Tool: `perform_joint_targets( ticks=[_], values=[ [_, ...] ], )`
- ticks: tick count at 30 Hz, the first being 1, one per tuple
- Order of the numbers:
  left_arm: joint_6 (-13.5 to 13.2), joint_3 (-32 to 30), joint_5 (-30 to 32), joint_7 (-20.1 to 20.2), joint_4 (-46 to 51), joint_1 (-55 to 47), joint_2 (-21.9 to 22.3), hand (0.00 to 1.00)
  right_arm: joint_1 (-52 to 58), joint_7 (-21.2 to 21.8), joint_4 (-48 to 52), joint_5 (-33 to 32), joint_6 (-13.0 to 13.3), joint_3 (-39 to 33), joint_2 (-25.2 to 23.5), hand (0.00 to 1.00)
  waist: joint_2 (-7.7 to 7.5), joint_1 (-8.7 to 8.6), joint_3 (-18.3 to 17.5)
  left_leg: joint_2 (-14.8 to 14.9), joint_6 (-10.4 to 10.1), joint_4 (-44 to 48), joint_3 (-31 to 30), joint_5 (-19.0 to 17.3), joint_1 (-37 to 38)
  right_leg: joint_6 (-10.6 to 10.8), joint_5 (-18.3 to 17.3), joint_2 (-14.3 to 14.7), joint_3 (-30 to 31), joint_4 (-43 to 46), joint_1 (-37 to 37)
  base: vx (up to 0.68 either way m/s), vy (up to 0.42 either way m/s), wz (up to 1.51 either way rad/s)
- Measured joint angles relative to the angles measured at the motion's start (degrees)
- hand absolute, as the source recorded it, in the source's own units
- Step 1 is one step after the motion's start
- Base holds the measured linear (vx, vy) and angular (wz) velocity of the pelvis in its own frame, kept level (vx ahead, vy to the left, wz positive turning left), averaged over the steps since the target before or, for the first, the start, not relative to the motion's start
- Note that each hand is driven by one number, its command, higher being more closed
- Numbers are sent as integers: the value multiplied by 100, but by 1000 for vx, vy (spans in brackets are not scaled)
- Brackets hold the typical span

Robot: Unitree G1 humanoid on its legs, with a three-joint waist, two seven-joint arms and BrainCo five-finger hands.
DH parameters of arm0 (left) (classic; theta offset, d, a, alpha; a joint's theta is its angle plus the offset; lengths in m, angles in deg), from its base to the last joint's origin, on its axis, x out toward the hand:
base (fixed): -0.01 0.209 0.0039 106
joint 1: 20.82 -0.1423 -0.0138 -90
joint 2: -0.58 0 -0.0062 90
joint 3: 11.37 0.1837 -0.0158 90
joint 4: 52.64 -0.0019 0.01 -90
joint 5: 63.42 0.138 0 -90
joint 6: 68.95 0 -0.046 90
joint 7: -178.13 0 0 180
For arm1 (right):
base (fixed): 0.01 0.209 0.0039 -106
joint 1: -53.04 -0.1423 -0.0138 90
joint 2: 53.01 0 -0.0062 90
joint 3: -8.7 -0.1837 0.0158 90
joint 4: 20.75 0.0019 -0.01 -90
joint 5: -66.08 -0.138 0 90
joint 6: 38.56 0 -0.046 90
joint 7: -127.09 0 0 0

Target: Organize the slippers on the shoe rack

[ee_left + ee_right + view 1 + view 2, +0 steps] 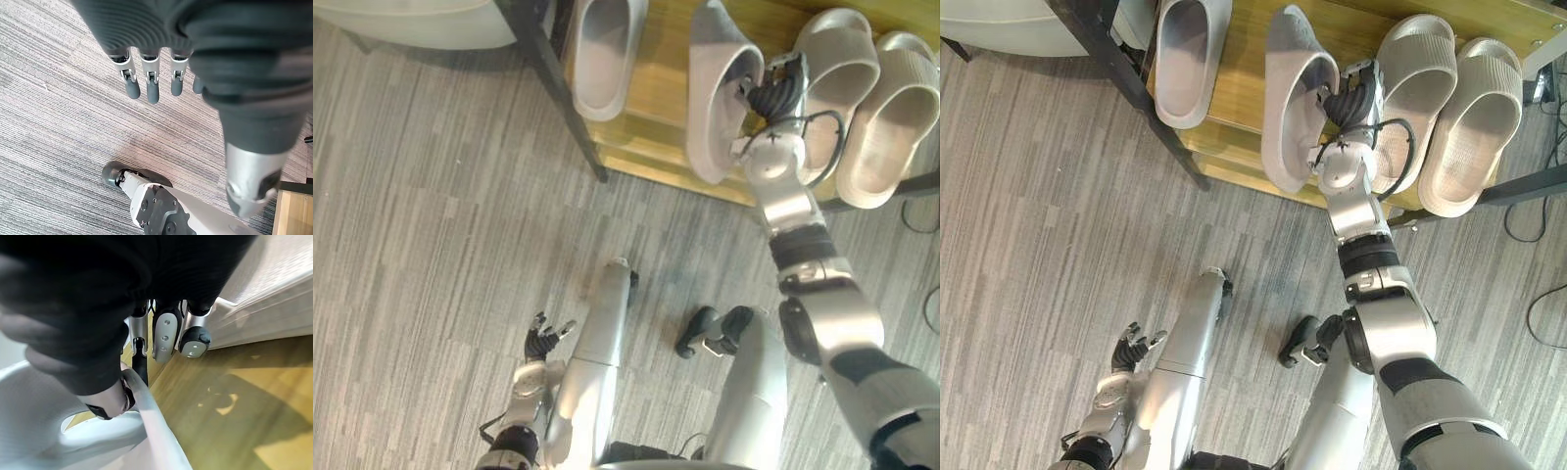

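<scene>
Left hand (544, 341): low at the robot's left side over the striped floor (431, 215), well apart from the shoe rack (558, 88). Its own wrist view shows the fingers (151, 85) hanging straight with nothing in them; idle. On the rack's wooden shelf (656, 98), leftmost item: one grey slipper (602, 59) lying flat, long axis running front to back, rounded end at the shelf's front edge. Bare wood to its right, then the tipped grey slipper (713, 108). It stands on its side, sole face turned left toward its mate, opening turned right, long axis also roughly front to back and leaning a little, near end at or just over the front edge. Right hand (773, 88): immediately right of that slipper, reaching into its opening. In the right wrist view the thumb (110, 404) sits inside the slipper's wall (146, 431) and the fingers (166, 335) curl down outside it, so the hand pinches the wall between them. Rightmost: two beige slippers (837, 69) side by side, flat, just beside the right hand; contact between them and the hand cannot be told. Judgement: the held slipper lies to the hand's left, its mate further left across the gap. The coming move is likely to roll it onto its sole and slide it left, parallel with the mate. The right arm is far the nearer for this.
</scene>
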Motion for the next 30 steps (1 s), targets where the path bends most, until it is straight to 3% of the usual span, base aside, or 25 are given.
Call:
perform_joint_targets(
  ticks=[3, 4, 21, 30],
  values=[
    [5, 44, 0, -1, -38, 63, 2, 0, -182, -80, -207, 0, -4, 3, 122, 100, 6, 29, -4, -62, -16, 6, -14, 9, -54, -16, -48, -65, -31, 62, -37, 37, -14, 11],
    [5, 45, -1, -2, -75, 90, 7, 0, -235, -98, -231, 2, -8, 16, 122, 0, 12, 42, -7, -62, -20, 5, -13, 11, -69, -17, -49, -65, -32, 62, -53, 41, -17, 5],
    [4, 36, -107, -6, -353, 395, 96, 0, -509, -300, -376, -318, -103, 12, 70, 0, 135, 126, -106, -155, -130, -18, -167, 76, -215, -105, -147, -134, -193, 145, -120, 37, -14, 4],
    [3, -26, -223, -7, -345, 435, 161, 0, -253, -298, 377, -478, 22, -28, -15, 0, 205, 113, -160, -81, -132, -84, -139, 76, -58, -137, -125, -66, -171, 66, -7, 34, -1, -4]
  ],
)
